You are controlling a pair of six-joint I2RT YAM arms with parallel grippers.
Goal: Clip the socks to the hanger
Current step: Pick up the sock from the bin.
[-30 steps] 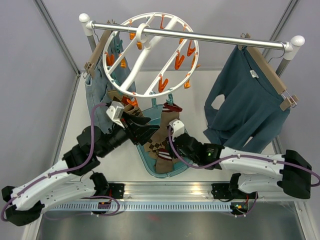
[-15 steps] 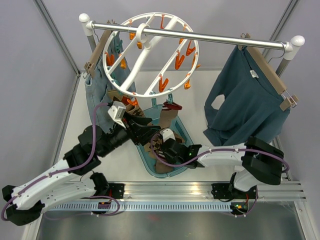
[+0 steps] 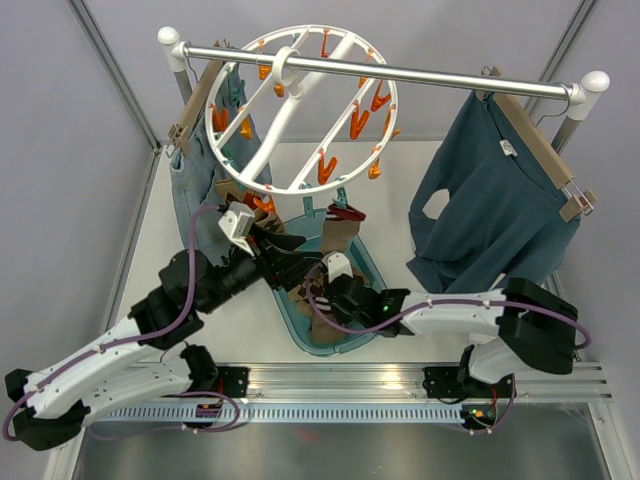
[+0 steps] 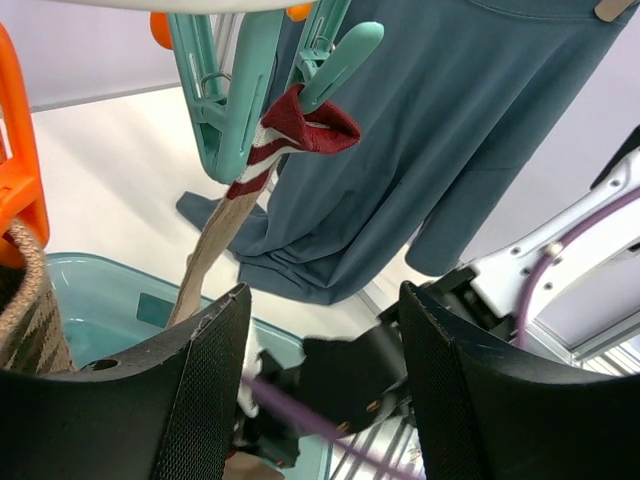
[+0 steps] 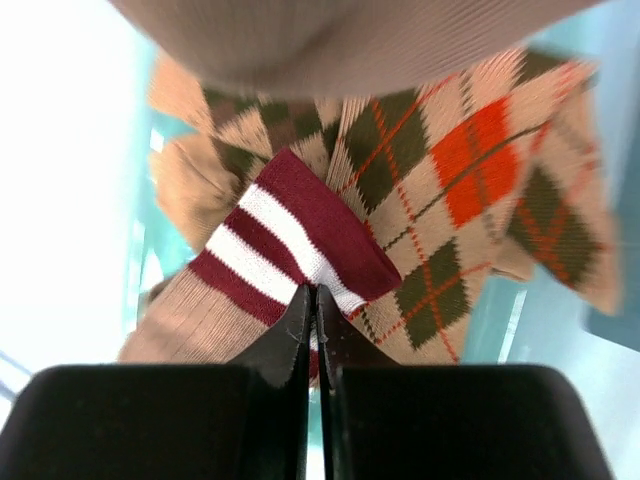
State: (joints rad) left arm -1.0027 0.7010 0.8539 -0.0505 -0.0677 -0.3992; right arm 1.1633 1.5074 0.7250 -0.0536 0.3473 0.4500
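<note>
The white ring hanger (image 3: 300, 110) with orange and teal clothespins hangs from the rail. One sock (image 3: 340, 215) with a maroon-striped cuff hangs from a teal clothespin (image 4: 335, 60); it also shows in the left wrist view (image 4: 290, 125). More argyle socks (image 3: 322, 325) lie in the teal basin (image 3: 365, 330). My left gripper (image 3: 298, 255) is open and empty, just below the clipped sock (image 4: 320, 390). My right gripper (image 3: 318, 283) is down in the basin, shut on the striped cuff of a sock (image 5: 300, 235) at its tips (image 5: 311, 296).
Blue-grey jeans (image 3: 195, 190) hang on a wooden hanger at the rail's left, and a teal sweater (image 3: 490, 210) at its right. Another sock (image 4: 25, 300) hangs by an orange clothespin (image 4: 15, 150) at the left. The metal rail (image 3: 420, 75) crosses the back.
My right gripper has lowered further into the basin and now pinches a striped cuff. The left arm has barely moved.
</note>
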